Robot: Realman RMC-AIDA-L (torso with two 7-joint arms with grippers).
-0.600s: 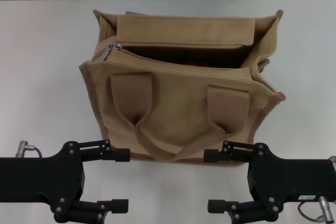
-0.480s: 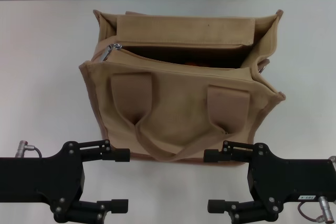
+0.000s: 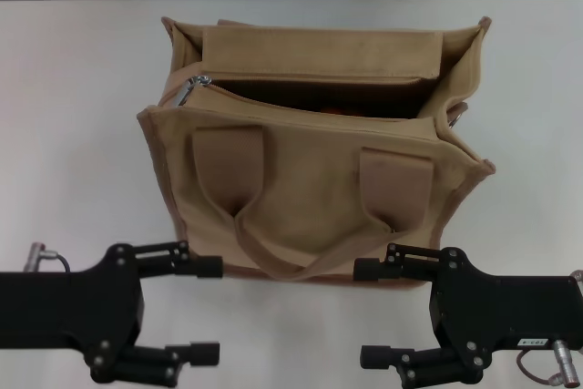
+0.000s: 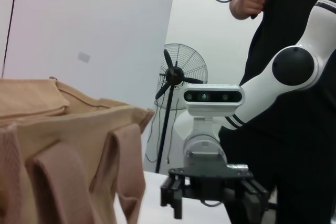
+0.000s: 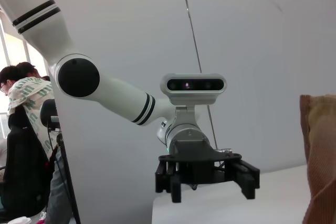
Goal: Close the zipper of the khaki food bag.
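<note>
The khaki food bag [image 3: 310, 184] stands upright on the white table, its near handle [image 3: 273, 257] hanging down the front. Its zipper [image 3: 314, 80] is open along the top, with the silver pull tab [image 3: 192, 90] at the bag's left end. Something orange shows inside the opening. My left gripper [image 3: 209, 310] is open and empty, low in front of the bag's left corner. My right gripper [image 3: 367, 313] is open and empty in front of the bag's right corner. The left wrist view shows the bag [image 4: 63, 145] and the right gripper [image 4: 210, 195]. The right wrist view shows the left gripper [image 5: 207, 179].
The white table [image 3: 73, 134] stretches to both sides of the bag, with a tiled wall behind it. In the wrist views a standing fan [image 4: 176, 77] and people [image 5: 26, 98] are off the table in the background.
My left gripper has shifted slightly to the left and away from me. The bag, zipper and right gripper have not moved.
</note>
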